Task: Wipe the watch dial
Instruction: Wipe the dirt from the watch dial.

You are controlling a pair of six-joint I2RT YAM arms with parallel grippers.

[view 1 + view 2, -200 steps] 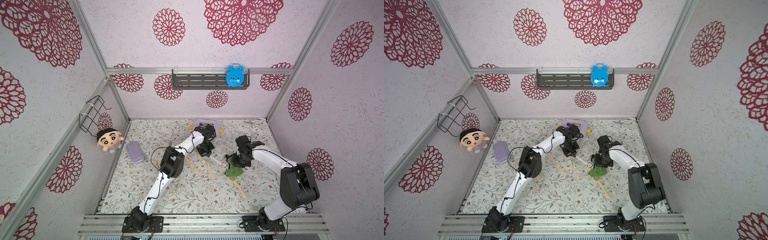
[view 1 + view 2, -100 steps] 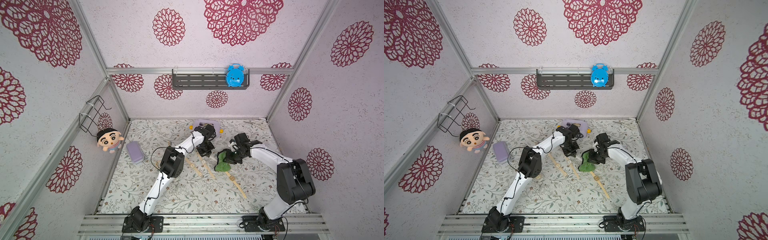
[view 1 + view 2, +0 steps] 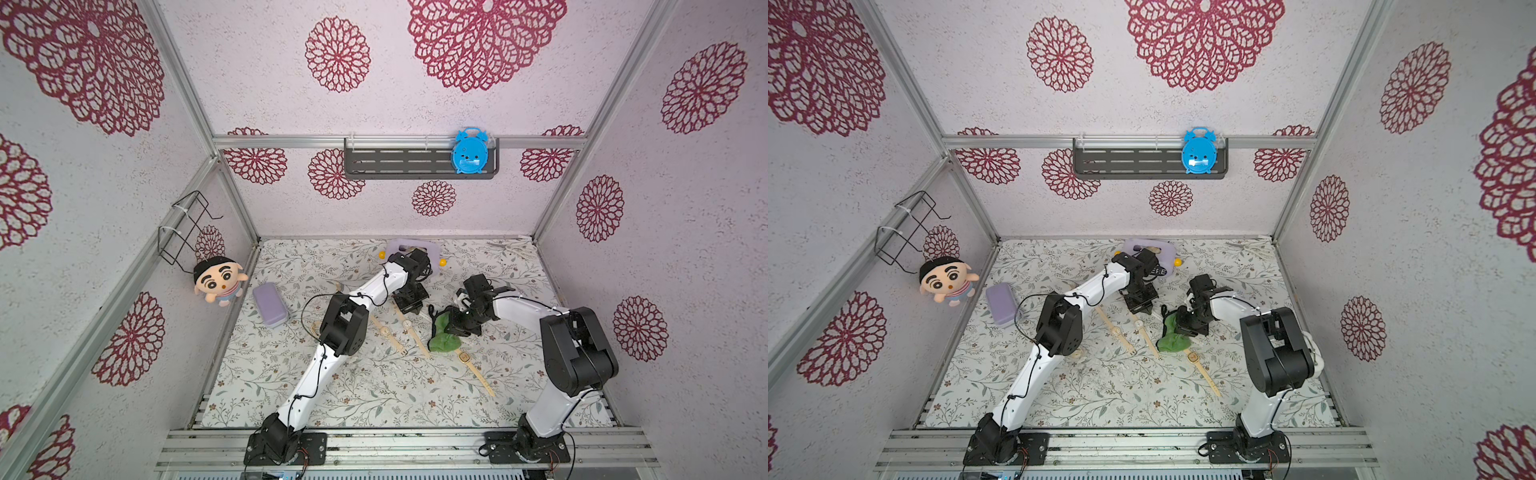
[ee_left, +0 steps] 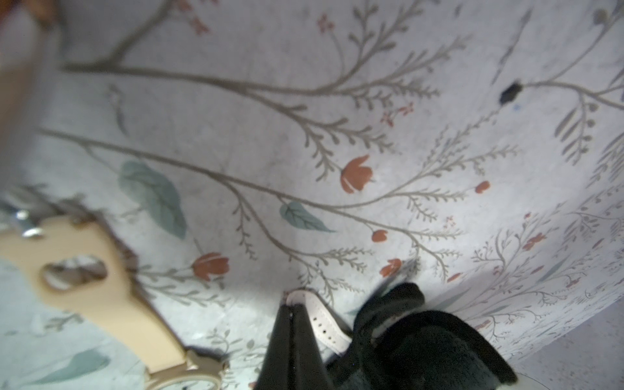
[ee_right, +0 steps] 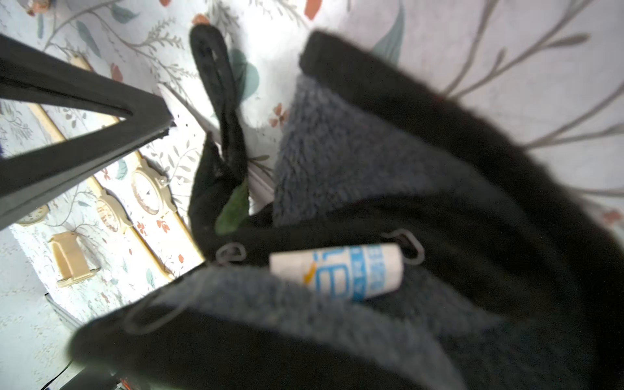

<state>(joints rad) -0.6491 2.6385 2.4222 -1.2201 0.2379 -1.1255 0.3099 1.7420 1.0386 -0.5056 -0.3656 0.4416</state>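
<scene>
Grippers are both closed: right gripper [image 3: 452, 330] clamps a green cloth [image 3: 444, 343], apparently covering the dial of a pale-strapped watch [image 4: 324, 322], whose strap the left gripper [image 3: 411, 309] seems to pin. Wiping could drag the watch free if that pin slips, or knock the beige watches [image 3: 385, 331] just beside.

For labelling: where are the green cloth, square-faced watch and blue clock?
green cloth [image 3: 444, 341]: a top view, lower fold.
square-faced watch [image 3: 464, 356]: a top view, dial.
blue clock [image 3: 469, 152]: a top view, round body.
</scene>
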